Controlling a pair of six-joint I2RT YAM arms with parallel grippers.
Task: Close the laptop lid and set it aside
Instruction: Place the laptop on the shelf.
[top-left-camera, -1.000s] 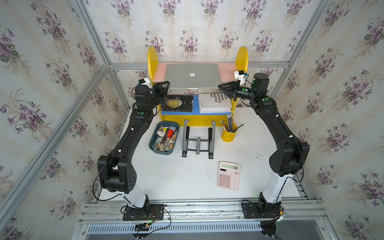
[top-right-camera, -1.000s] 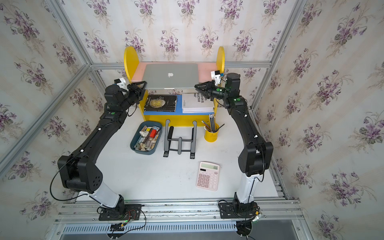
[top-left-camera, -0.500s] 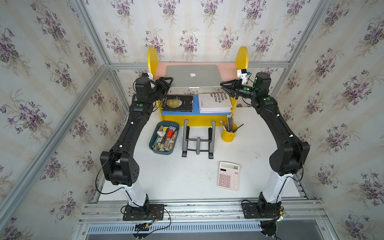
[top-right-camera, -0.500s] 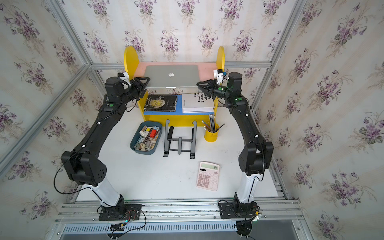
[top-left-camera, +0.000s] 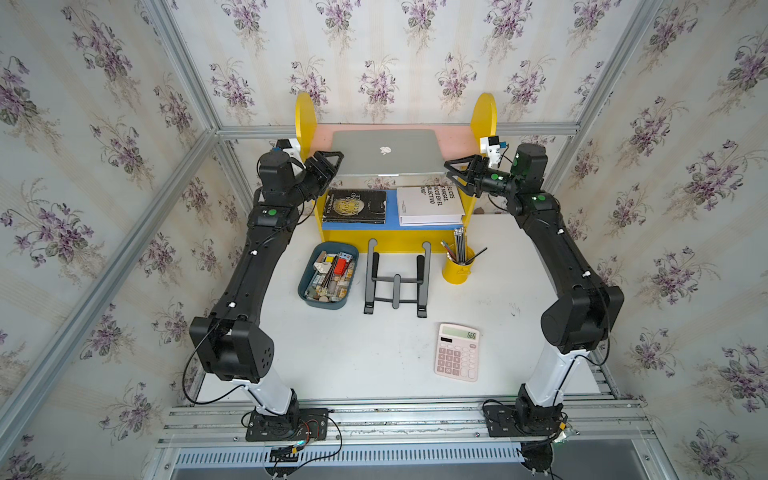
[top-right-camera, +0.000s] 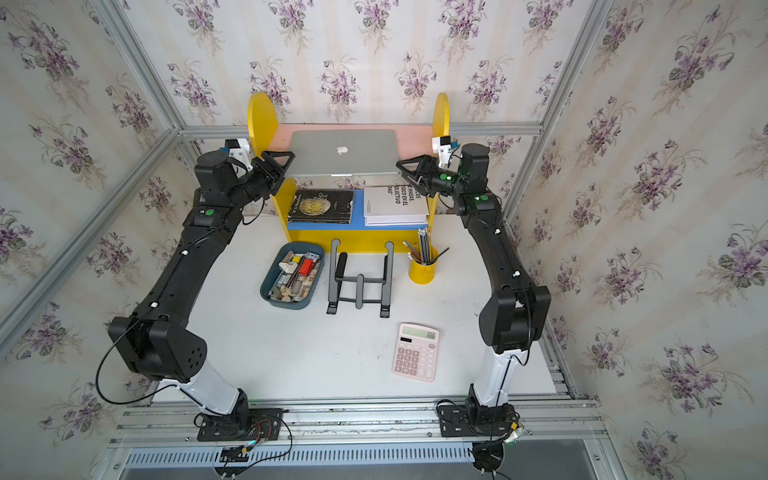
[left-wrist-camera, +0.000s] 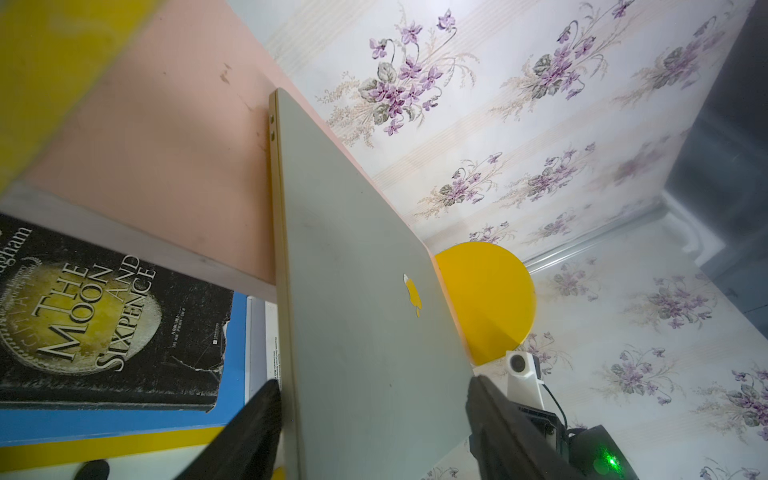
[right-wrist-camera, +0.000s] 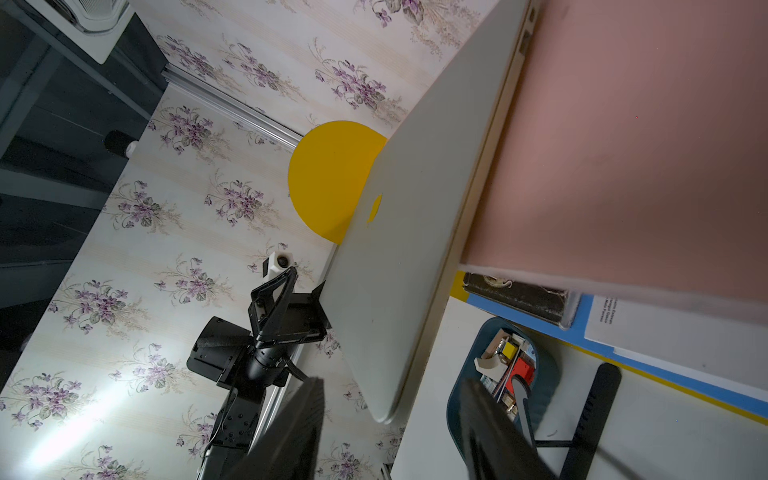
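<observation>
The laptop lies shut on the pink top shelf (top-left-camera: 322, 135) of a yellow bookshelf, its silver laptop lid (top-left-camera: 386, 151) (top-right-camera: 343, 151) facing up with the apple logo showing. My left gripper (top-left-camera: 332, 164) (top-right-camera: 284, 162) stands open at the front left corner. In the left wrist view the laptop lid (left-wrist-camera: 353, 291) runs between the spread fingers of the left gripper (left-wrist-camera: 374, 386); one finger (left-wrist-camera: 257, 424) sits by the laptop's edge, the other (left-wrist-camera: 498, 419) stands clear. My right gripper (top-left-camera: 455, 174) (top-right-camera: 405, 172) (right-wrist-camera: 390, 382) is open just off the front right corner of the laptop lid (right-wrist-camera: 407, 249).
Under the top shelf lie a black book (top-left-camera: 354, 206) and a white book (top-left-camera: 430, 205). On the table are a blue tray (top-left-camera: 328, 276) of small items, a black folding stand (top-left-camera: 397, 278), a yellow pencil cup (top-left-camera: 457, 266) and a pink calculator (top-left-camera: 457, 351).
Both grippers have opened. The left gripper stayed at the laptop's front left corner. The right gripper barely shifted. The laptop has moved slightly.
</observation>
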